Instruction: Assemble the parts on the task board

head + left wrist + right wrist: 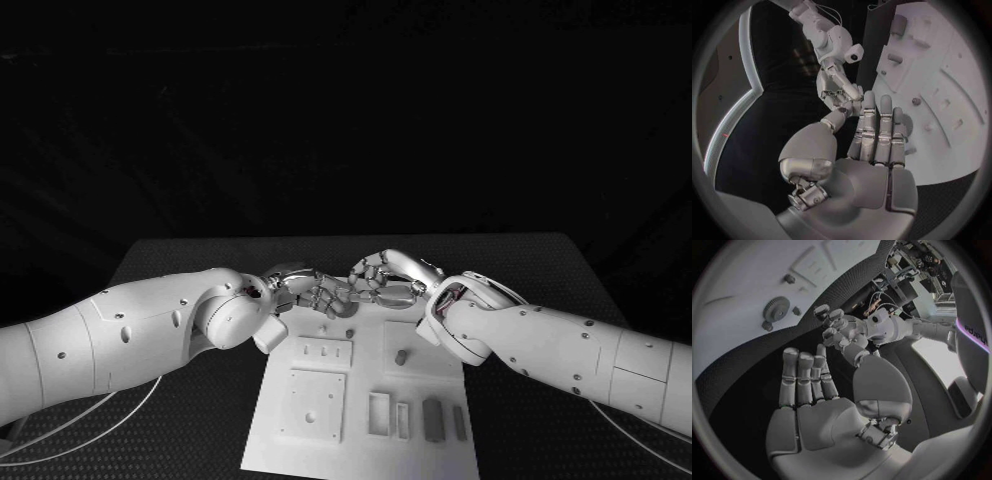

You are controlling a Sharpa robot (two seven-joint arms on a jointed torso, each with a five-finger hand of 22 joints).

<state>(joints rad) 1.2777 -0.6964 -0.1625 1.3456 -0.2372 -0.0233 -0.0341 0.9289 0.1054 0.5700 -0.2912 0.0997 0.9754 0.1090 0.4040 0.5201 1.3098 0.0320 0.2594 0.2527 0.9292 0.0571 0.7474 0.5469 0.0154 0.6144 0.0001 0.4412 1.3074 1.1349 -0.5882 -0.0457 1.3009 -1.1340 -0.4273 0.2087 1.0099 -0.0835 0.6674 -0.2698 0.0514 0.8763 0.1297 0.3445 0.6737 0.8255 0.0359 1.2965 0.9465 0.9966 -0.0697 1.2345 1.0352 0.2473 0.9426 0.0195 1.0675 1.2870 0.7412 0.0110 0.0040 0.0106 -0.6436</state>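
A small gear point(776, 309) is seen lying flat at the far end of the task board point(361, 445), with a short peg point(402, 354) standing nearer the middle. The gear is judged nearer the right hand point(387, 277), just beyond its fingertips; a small part is held between the two hands' fingertips, fingers curled toward the thumb. The left hand point(306, 290) hovers beside it, likewise curled and gripping the small part.

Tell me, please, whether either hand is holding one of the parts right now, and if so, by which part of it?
A small part is held by the fingertips of both hands. The left hand and the right hand both have curled fingers, closed on it above the task board.
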